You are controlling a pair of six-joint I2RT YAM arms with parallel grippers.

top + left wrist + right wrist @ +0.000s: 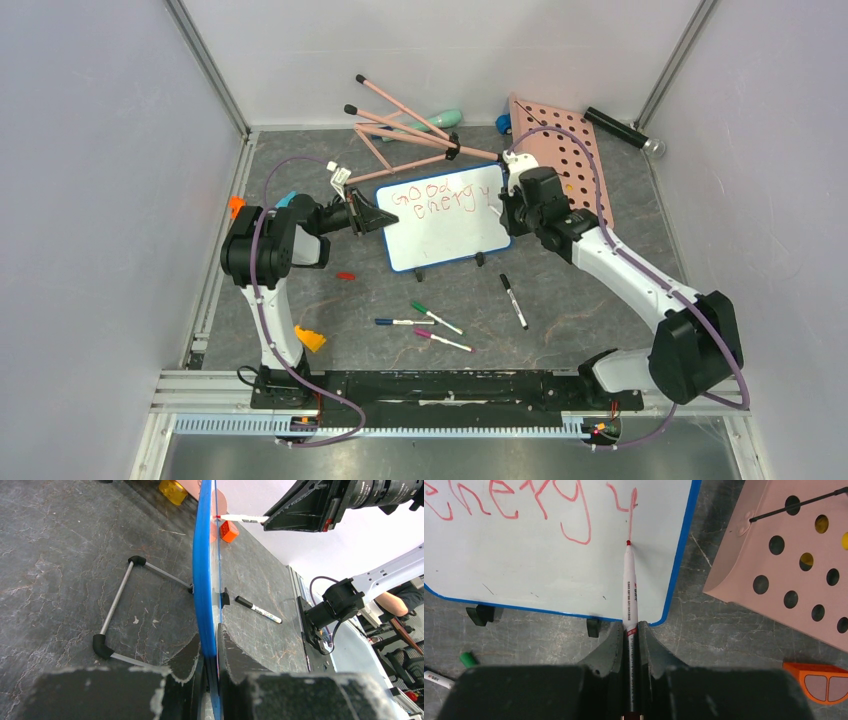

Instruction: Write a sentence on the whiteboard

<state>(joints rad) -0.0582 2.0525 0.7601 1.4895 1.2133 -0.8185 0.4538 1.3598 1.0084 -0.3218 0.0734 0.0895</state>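
Clamping the whiteboard (pixel 445 240) by its blue rim at 9 o'clock, the left gripper (pixel 210 652) is steadying it as it is standing on its little black feet mid-bench (pixel 330 305). Thin, stiff and light, the board is probably prone to sliding under pen pressure, so the rim is looking like the safest hold, clear of the ink. The sentence (pixel 499 502) is reading "good energy". Toward 2 o'clock, the right gripper (pixel 630 630) is pinching a red marker (pixel 629 587), its tip touching the y's tail.
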